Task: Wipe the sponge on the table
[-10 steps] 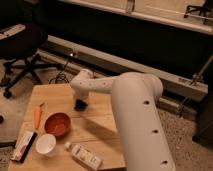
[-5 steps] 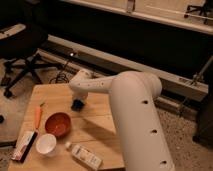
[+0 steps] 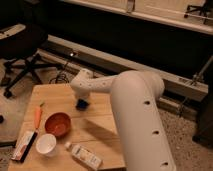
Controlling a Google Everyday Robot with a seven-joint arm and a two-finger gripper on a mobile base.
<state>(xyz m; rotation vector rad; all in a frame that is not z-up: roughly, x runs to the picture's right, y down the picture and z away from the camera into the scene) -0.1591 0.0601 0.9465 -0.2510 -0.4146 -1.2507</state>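
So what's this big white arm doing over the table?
A one-armed robot is at work wiping the wooden table with a sponge. Its gripper is down at the tabletop, right at the small blue sponge; whether it actually clasps the sponge is hard to tell. A carrot, a red bowl, a white cup, a bottle lying on its side and a flat packet sit nearer the front left, apart from the gripper.
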